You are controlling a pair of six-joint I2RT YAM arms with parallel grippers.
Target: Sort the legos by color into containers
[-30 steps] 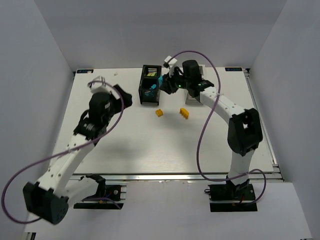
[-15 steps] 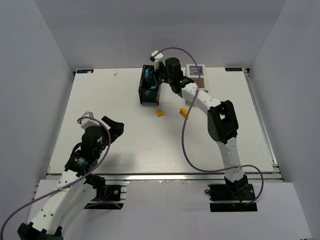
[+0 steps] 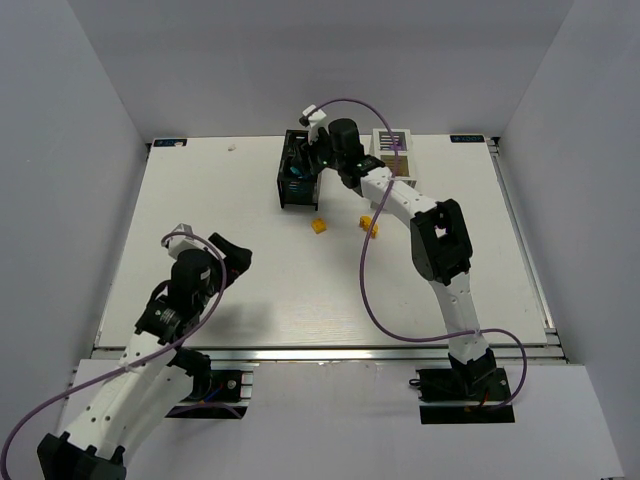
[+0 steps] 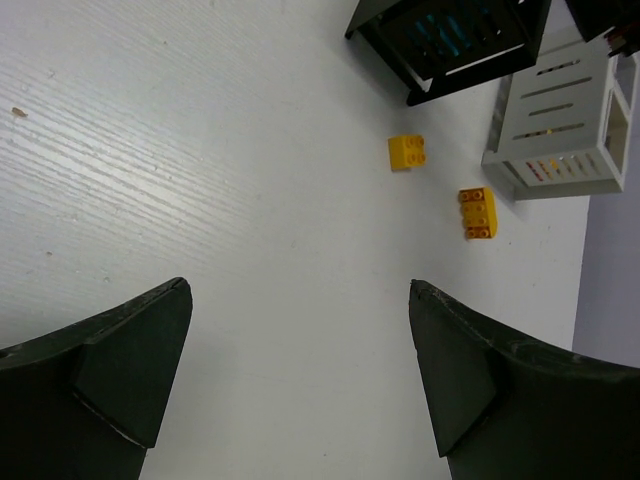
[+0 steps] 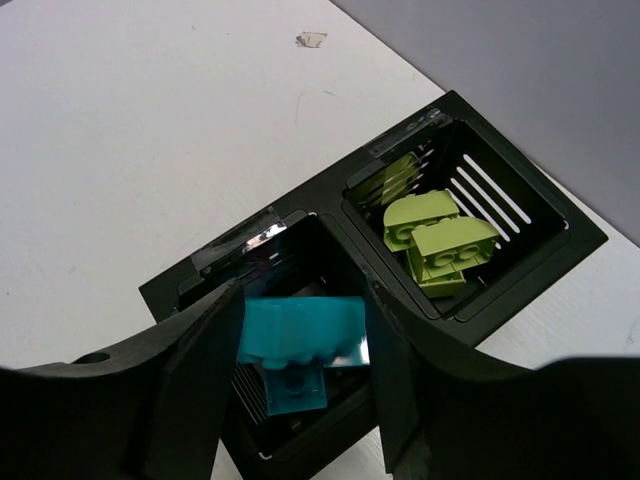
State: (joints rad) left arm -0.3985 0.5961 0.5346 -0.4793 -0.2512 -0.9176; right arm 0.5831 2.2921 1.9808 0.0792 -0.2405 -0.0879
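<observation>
My right gripper point(image 5: 298, 345) is opening and letting go of a cyan lego point(image 5: 300, 328) over the near compartment of the black container point(image 5: 520, 270). Another cyan lego point(image 5: 293, 388) lies below it inside. Several lime green legos point(image 5: 438, 240) lie in the far compartment. In the top view the right gripper point(image 3: 313, 163) hangs over the black container point(image 3: 296, 190), with the white container point(image 3: 392, 140) to its right. Two orange-yellow legos point(image 3: 319, 226) point(image 3: 370, 223) lie on the table in front. My left gripper point(image 3: 236, 258) point(image 4: 298, 288) is open and empty, far to the near left.
The left wrist view shows the two yellow legos point(image 4: 406, 152) point(image 4: 477, 212), the black container point(image 4: 450, 45) and the white container point(image 4: 560, 135) ahead. The white table point(image 3: 200, 200) is bordered by grey walls. A purple cable loops off each arm.
My right gripper moved left from beside the black container to over it, and is letting go of the cyan lego. My left arm drew back toward the near left. Little moved in the last half second.
</observation>
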